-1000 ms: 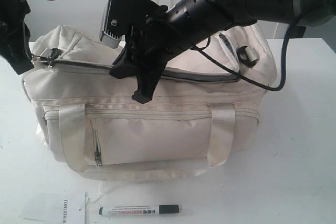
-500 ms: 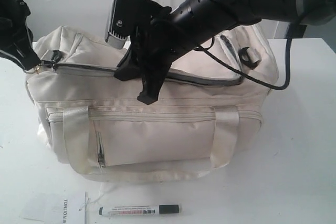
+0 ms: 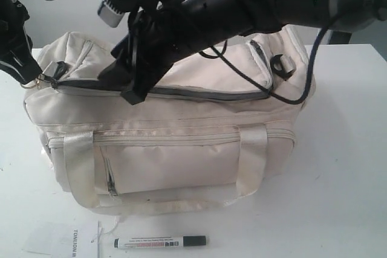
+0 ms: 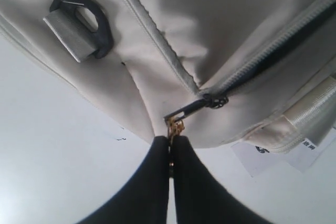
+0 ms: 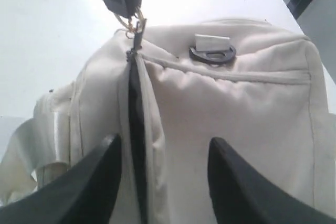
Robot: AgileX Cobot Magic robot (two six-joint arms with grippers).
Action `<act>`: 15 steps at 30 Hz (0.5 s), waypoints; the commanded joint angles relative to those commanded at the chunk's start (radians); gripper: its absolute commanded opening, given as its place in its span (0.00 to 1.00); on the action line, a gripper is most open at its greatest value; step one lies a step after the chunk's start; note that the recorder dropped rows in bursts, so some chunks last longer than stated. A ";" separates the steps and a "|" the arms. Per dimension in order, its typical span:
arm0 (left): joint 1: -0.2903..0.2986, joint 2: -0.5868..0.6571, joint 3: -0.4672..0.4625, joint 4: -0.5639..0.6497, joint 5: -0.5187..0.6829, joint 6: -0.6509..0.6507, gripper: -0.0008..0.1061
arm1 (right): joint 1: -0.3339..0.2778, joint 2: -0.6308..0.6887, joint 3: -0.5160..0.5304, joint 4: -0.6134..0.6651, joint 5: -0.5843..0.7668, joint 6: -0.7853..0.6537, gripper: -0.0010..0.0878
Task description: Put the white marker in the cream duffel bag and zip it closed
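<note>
Nearest the table (image 3: pixel 338 179) edge, the white marker (image 3: pixel 160 242) hasn't budged. Slim white barrel w/ red print, black cap, lying flat beside a paper slip (image 3: pixel 66 240), well apart from both grippers. Behind it the cream duffel bag (image 3: pixel 181 161), soft slack fabric w/ webbing handles, has slid a bit left. Up top, the right gripper (image 5: pixel 164 148) has just sprung its jaws apart and shifted left along the top zip, holding nothing. Dark lining shows thru the gap. At the far left end the left gripper (image 4: pixel 170 145) stays pinched on the gold-coloured zip pull (image 4: pixel 175 127). I'd say the bag's only partly open; marker pickup comes later.
</note>
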 joint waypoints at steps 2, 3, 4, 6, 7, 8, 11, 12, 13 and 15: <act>0.000 0.000 0.000 0.000 0.000 0.000 0.01 | 0.007 0.013 -0.005 0.000 -0.005 0.000 0.56; 0.000 0.000 0.000 0.000 0.000 0.000 0.01 | 0.012 0.019 -0.007 0.000 -0.003 0.000 0.56; 0.000 0.000 0.000 0.000 0.000 0.000 0.01 | 0.014 0.023 -0.008 -0.001 -0.005 0.000 0.56; 0.000 0.000 0.000 0.000 0.000 0.000 0.01 | 0.014 0.028 -0.008 -0.001 -0.034 0.000 0.54; 0.000 0.000 0.000 0.000 0.000 0.000 0.01 | 0.014 0.032 -0.008 -0.002 -0.055 0.000 0.51; 0.000 0.000 0.000 0.000 0.003 0.000 0.01 | 0.014 0.036 -0.008 -0.002 -0.076 0.000 0.49; 0.000 0.000 0.000 0.000 0.004 0.000 0.01 | 0.014 0.046 -0.010 -0.002 -0.094 0.000 0.42; 0.000 0.000 0.000 0.000 0.004 0.000 0.01 | 0.014 0.051 -0.010 -0.002 -0.087 0.000 0.42; 0.000 0.000 0.000 0.000 0.004 0.000 0.01 | 0.014 0.057 -0.010 -0.002 -0.076 0.000 0.42; 0.000 0.000 0.000 0.000 0.004 0.000 0.01 | 0.016 0.072 -0.010 -0.002 -0.063 0.000 0.42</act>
